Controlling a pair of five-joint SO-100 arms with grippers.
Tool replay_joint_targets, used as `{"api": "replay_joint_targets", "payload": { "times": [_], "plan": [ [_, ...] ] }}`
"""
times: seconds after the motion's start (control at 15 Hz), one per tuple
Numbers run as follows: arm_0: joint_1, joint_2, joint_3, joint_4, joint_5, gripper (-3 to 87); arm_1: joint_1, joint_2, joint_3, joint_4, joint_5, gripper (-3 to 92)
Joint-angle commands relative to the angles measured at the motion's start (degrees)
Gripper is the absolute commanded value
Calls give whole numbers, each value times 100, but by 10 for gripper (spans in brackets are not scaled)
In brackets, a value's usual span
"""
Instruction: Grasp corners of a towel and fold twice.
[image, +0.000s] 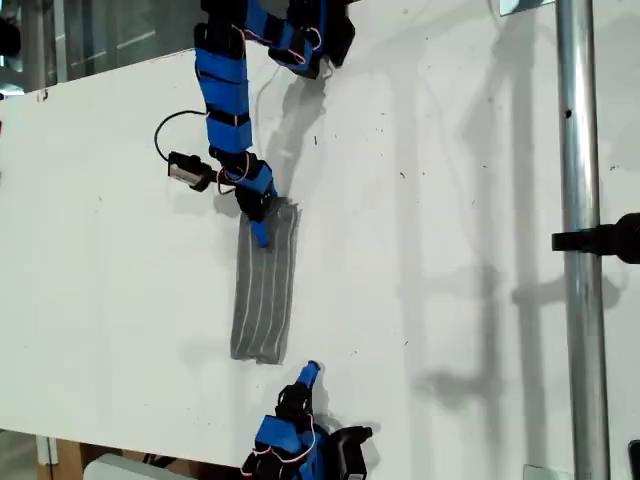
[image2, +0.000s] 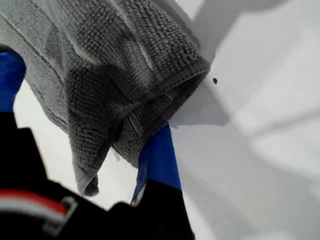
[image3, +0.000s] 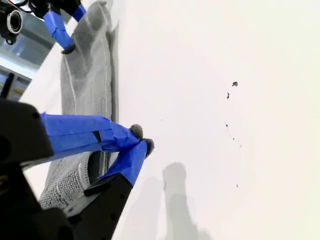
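Note:
The towel (image: 265, 285) lies as a narrow folded grey strip with thin white stripes, running from the middle of the white table toward the exterior view's bottom. My first gripper (image: 262, 232) is at the strip's far end. Up close, bunched cloth (image2: 120, 85) sits between its blue fingers (image2: 157, 155) and hides one of their tips, and one corner (image2: 89, 187) hangs loose. My second gripper (image: 311, 370) rests just off the strip's near end, shut with nothing in it. Its closed tips (image3: 142, 139) are beside the towel (image3: 87, 85).
The white table (image: 450, 250) reaches across the exterior view. A metal pole (image: 580, 240) with a black clamp stands at that view's right. A small black camera (image: 187, 170) on a cable hangs from the first arm. Small dark specks (image3: 231, 90) mark the table.

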Motion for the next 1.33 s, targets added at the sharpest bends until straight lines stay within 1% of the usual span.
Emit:
{"api": "replay_joint_targets", "payload": {
  "times": [0.0,0.07,0.13,0.27,0.33,0.47,0.6,0.67,0.73,0.8,0.87,1.07,1.13,1.27],
  "plan": [
    [62,26,-185,18,-53,-25,-62,-114,-299,-694,-176,210],
    [70,26,-220,53,-70,-25,44,-211,-404,-624,-123,4],
    [88,26,-255,97,-88,-25,132,-193,-404,-492,-176,-2],
    [123,26,-237,105,-132,-25,237,343,-158,431,-404,-2],
    [123,26,-211,88,-123,-25,299,1011,308,914,-431,-2],
    [97,26,-149,9,-53,-25,404,2936,1380,2329,-404,-2],
    [79,26,-141,-18,26,-25,501,5256,2329,3894,-211,-2],
    [70,26,-141,-18,53,-24,492,6152,2452,4764,-62,-2],
    [62,26,-132,-18,79,-24,396,6864,2443,5247,18,-2],
    [53,26,-114,-35,79,-24,255,7260,2391,5212,44,-2],
    [53,26,-88,-44,79,-24,70,7049,2206,4711,35,-2],
    [70,26,-132,-44,62,-25,-325,4799,1336,2303,-255,-2],
    [79,26,-141,-79,53,-25,-387,3999,923,1758,-343,-2],
    [114,26,-132,-149,0,-25,-422,2689,26,1072,-536,-2]
  ]
}}
